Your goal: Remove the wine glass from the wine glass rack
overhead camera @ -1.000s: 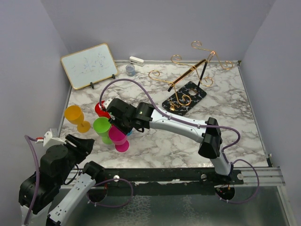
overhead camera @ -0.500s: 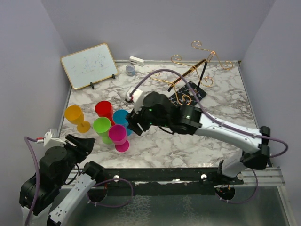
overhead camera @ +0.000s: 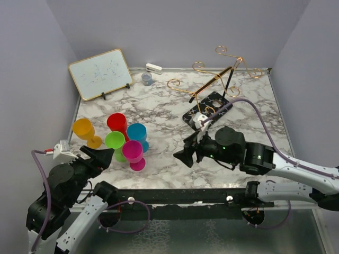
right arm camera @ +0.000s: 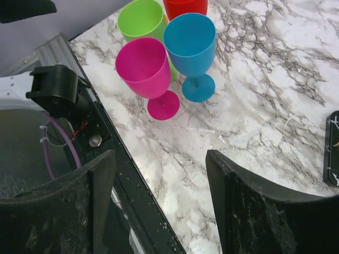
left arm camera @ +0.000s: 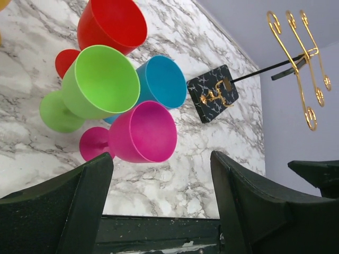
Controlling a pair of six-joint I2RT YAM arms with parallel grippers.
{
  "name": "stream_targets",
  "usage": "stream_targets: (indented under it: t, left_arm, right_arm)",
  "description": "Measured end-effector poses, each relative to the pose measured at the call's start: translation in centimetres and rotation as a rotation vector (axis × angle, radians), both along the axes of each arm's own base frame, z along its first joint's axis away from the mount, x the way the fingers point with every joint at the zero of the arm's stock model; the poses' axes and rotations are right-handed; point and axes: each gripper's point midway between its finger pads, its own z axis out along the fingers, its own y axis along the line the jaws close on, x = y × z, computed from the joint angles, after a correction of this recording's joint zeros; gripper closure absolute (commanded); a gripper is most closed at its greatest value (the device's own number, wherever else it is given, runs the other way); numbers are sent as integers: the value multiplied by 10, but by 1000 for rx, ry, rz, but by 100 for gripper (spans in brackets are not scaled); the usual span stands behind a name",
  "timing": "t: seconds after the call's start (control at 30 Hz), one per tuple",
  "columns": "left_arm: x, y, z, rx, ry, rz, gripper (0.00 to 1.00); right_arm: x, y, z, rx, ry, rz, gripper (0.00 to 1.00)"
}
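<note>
Marble table (overhead camera: 169, 108), five goblets (overhead camera: 114, 141) (whiteboard (overhead camera: 100, 73) behind)

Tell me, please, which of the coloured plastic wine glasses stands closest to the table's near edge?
The pink plastic wine glass; the green glass and blue glass stand behind it, farther back.

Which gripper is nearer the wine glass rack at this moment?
Right. The right gripper sits just on the near side of the wine glass rack; the left gripper hangs far to its left.
</note>
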Motion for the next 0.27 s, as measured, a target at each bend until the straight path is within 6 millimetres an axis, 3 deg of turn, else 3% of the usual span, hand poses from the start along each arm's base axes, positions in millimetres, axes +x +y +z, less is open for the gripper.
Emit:
stream_targets:
  t: [0.27]
  left_arm:
    - [10, -9, 14, 8, -49, -39, 22]
  right_arm:
    - [-17, -59, 31, 224, -34, -44, 25]
